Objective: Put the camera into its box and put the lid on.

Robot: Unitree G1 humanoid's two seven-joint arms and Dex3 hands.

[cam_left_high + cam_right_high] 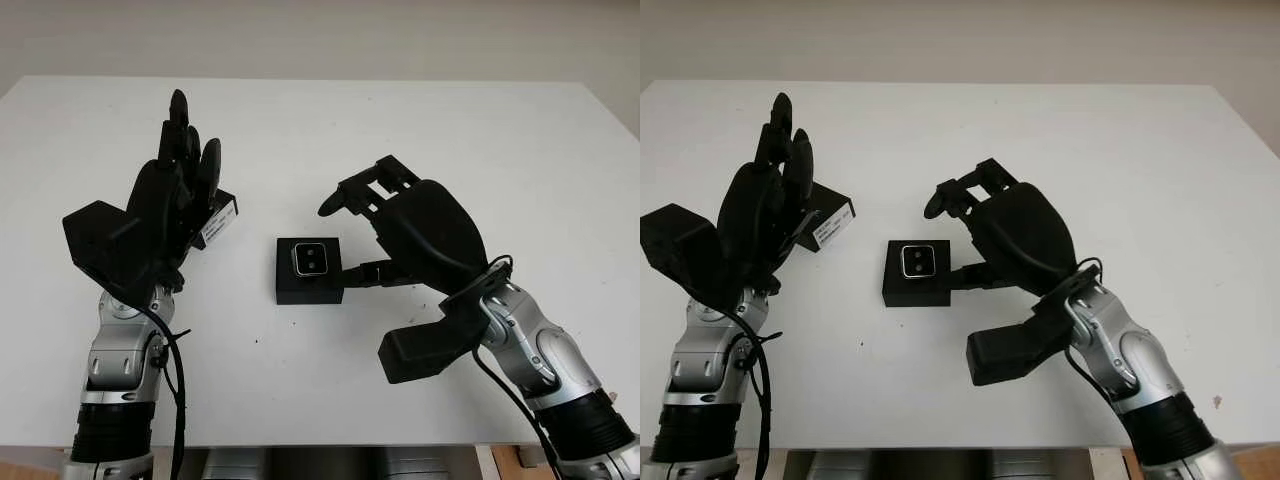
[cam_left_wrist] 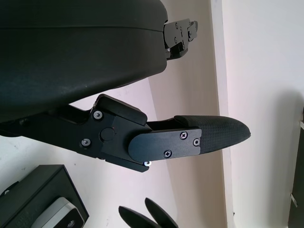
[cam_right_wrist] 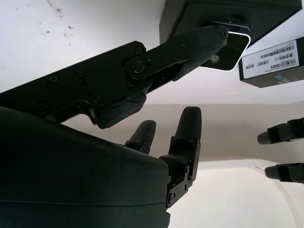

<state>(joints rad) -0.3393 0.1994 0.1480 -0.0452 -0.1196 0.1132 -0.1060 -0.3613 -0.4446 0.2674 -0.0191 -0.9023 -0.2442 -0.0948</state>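
A small black box (image 1: 309, 285) sits in the middle of the white table. The silver-framed camera (image 1: 311, 259) with two lenses lies in it, face up. The black lid (image 1: 222, 217), with a white label on its edge, lies left of the box. My left hand (image 1: 185, 160) is open and stands upright over the lid's left part, covering much of it. My right hand (image 1: 352, 235) is open just right of the box. Its thumb (image 3: 199, 40) reaches to the box's right side, beside the camera (image 3: 232, 50).
The white table (image 1: 420, 120) stretches bare behind and to both sides of the hands. Its front edge (image 1: 300, 445) runs just below the arms. A pale wall rises behind the table's far edge.
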